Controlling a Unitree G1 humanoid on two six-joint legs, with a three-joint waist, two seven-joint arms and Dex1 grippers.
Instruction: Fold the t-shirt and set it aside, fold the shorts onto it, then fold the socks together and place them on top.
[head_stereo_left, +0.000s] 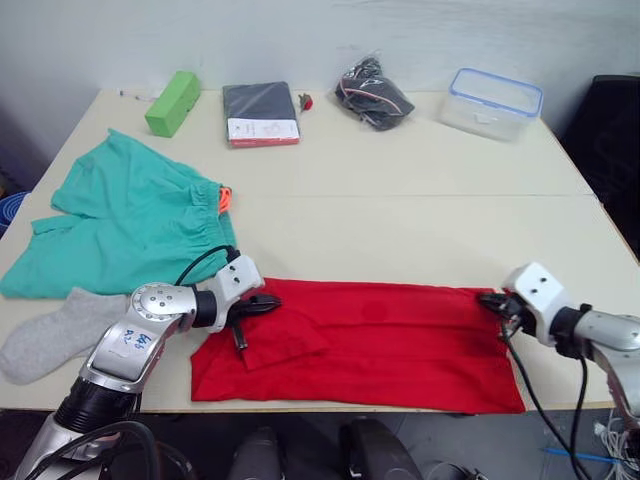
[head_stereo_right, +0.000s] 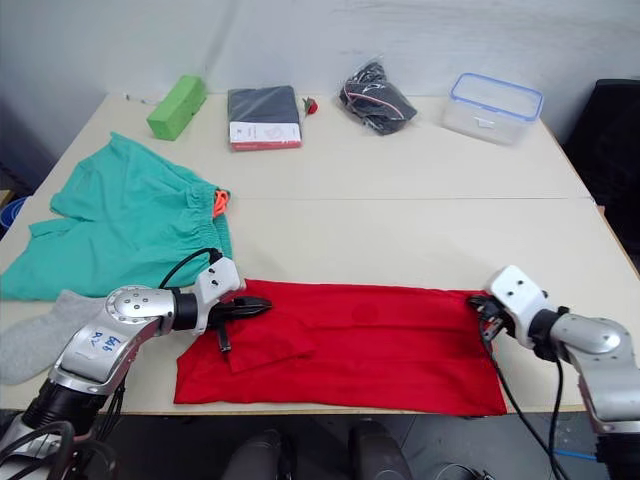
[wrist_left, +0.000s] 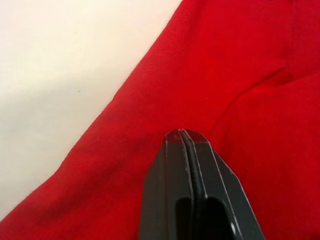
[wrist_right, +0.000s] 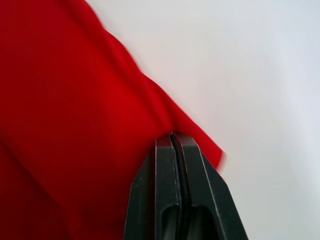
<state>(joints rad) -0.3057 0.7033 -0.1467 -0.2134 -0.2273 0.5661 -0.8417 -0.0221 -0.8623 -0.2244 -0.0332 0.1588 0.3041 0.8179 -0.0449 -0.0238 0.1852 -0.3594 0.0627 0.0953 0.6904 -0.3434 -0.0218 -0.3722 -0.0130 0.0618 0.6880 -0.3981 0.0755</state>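
Both grippers, left and right, are closed on the shirt near its far edge, likely to fold it over

Hidden, cropped or unreadable parts

The left gripper covers part of the t-shirt, and whether its closed tips pinch cloth cannot be told; the right gripper likewise. The shorts and a grey sock run off the frame's left side. The label on the dark packaged garment is too small to read.
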